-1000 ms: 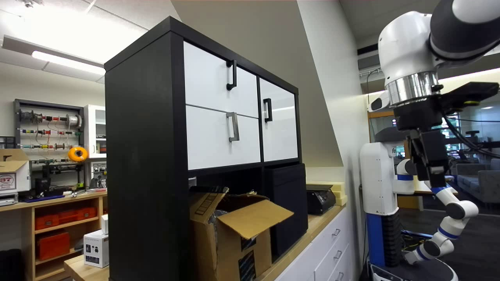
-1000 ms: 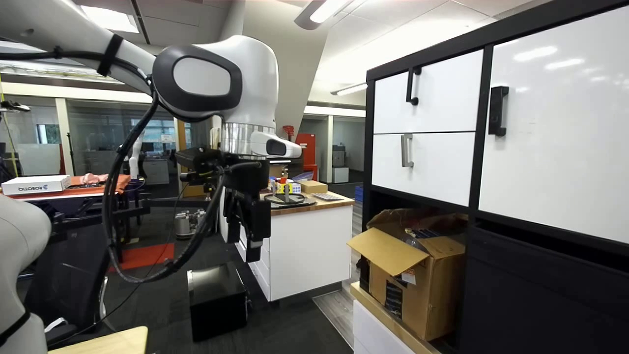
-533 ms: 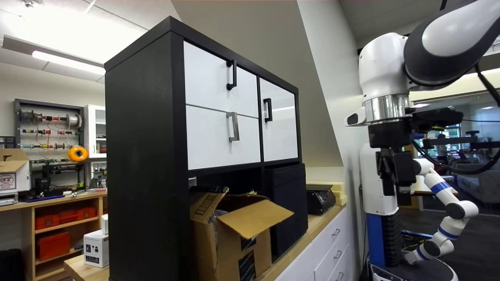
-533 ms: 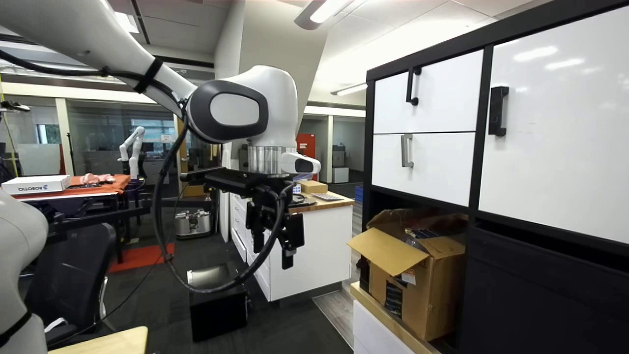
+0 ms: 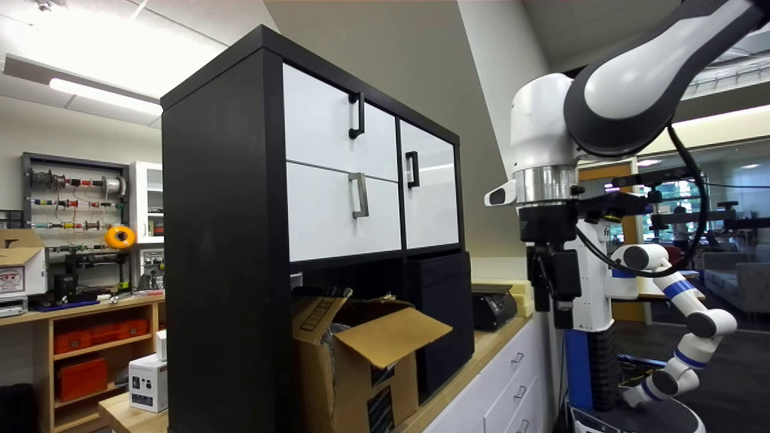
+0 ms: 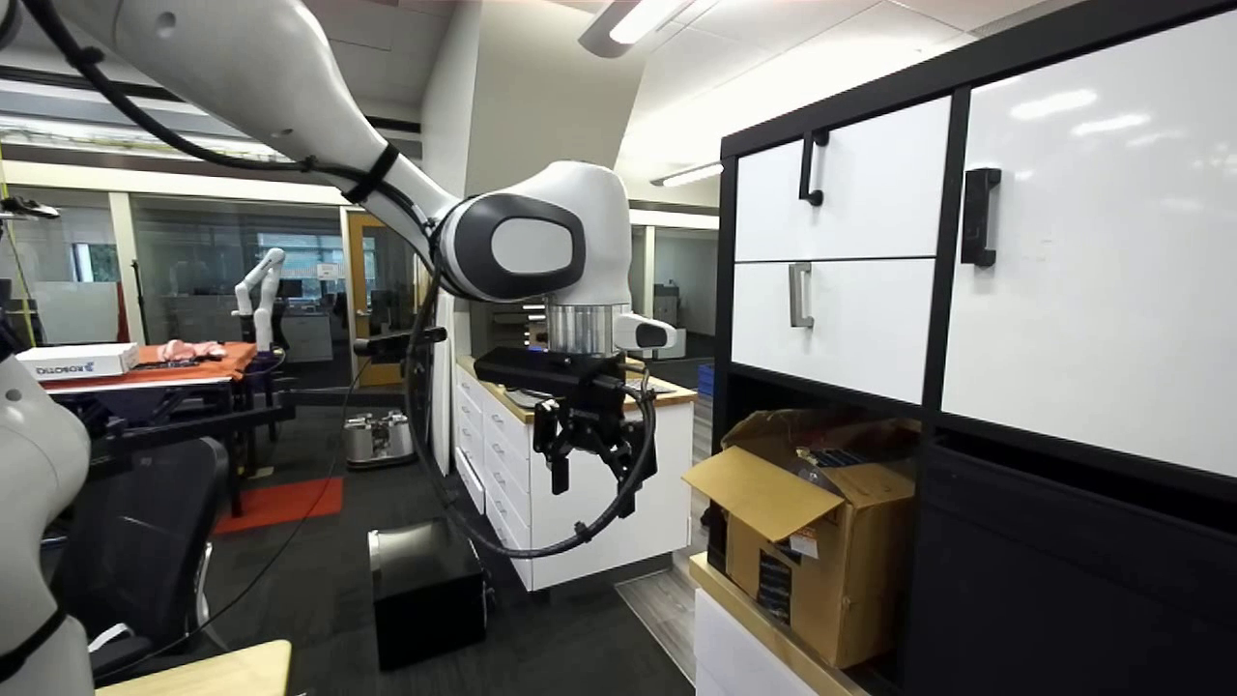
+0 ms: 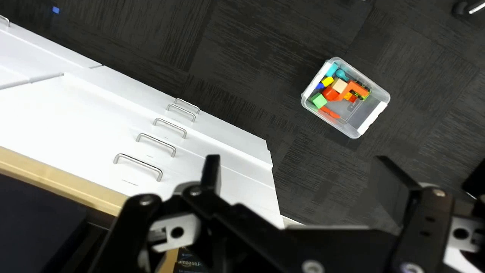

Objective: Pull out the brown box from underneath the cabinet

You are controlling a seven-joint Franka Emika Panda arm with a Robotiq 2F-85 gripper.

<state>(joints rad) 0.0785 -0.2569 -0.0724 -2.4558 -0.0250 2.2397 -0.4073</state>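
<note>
Over dark carpet [image 7: 246,72] the gripper [image 6: 594,485] hangs spread, I think for reaching; gripping the brown box [image 6: 836,570] by its flap [image 6: 762,493] should follow.

- The brown box [image 6: 870,570]: matt cardboard, creased, with loose, rough-edged flaps [image 6: 763,493] and strips of dark printed tape [image 6: 774,585].
- The cabinet [image 5: 216,240]: smooth black with a low sheen; its white fronts [image 6: 1092,319] are glossy and reflect light.
- Black handles [image 5: 361,114], dull; grey handle [image 5: 363,195], metal with a soft shine.
- Dark bin [image 5: 445,319]: matt, cloth-like.
- Bench [image 7: 57,182]: smooth pale wood, smooth white drawer faces [image 7: 87,125], bare metal pulls [image 7: 138,163].
- Arm [image 6: 251,87]: smooth white finish, polished metal collar [image 6: 580,329].
- Fingers [image 7: 390,189]: matt black.
- Tub [image 7: 363,113]: clear plastic.
- Carpet [image 7: 242,45]: dull, ribbed.
</note>
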